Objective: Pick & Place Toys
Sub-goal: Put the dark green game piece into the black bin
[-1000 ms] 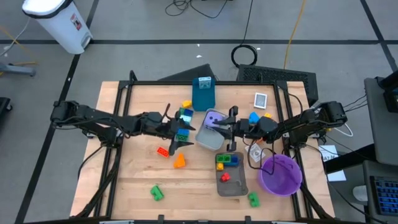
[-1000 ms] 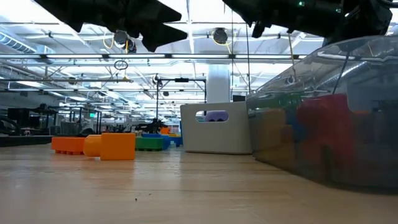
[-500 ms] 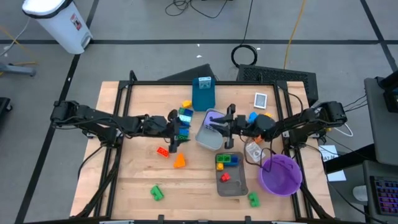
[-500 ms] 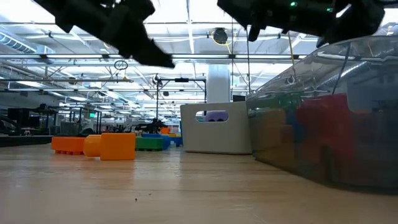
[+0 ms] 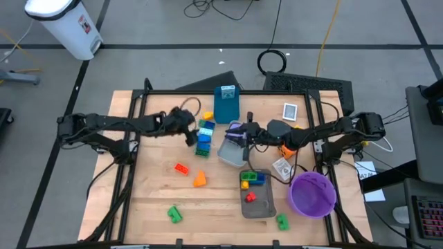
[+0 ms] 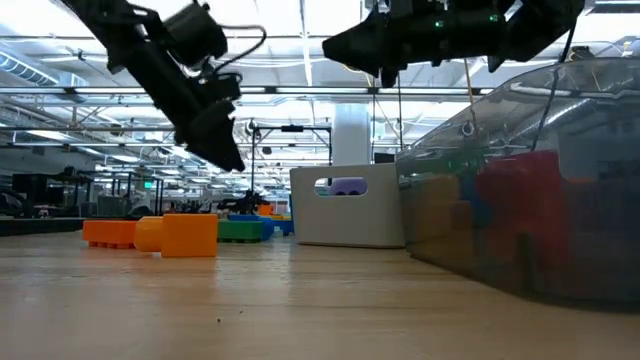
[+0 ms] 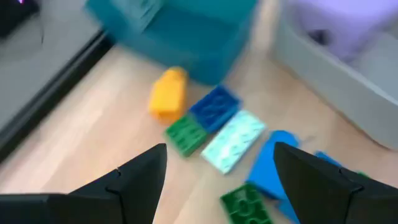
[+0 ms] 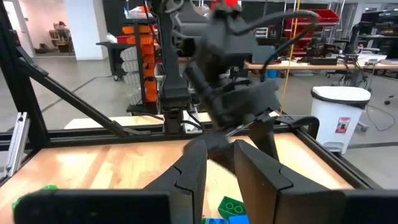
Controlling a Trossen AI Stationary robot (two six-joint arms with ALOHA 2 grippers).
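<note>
A cluster of toy bricks (image 5: 203, 135), yellow, blue, green and pale teal, lies on the wooden table in front of a teal box (image 5: 226, 104). My left gripper (image 5: 192, 135) hangs open just left of and above the cluster, slanting down. In its wrist view the bricks (image 7: 214, 124) lie ahead of its empty fingers (image 7: 221, 155). My right gripper (image 5: 235, 131) is held level above the grey tray (image 5: 230, 153) that holds the purple toy car. Its fingers (image 8: 219, 152) stand a narrow gap apart with nothing between them.
A second grey tray (image 5: 257, 202) near the front holds green, yellow and red bricks. A purple bowl (image 5: 313, 194) stands at the right. Loose bricks lie about: red (image 5: 181, 168), orange (image 5: 199, 180), green (image 5: 174, 214), green (image 5: 282, 221), blue (image 5: 282, 130).
My left gripper has swung toward the table's far edge, sunk and tipped to slant down at the brick cluster, staying open. My right gripper has moved toward the table's left over the tray with the purple toy car and has tipped up to level. No toy has moved.
</note>
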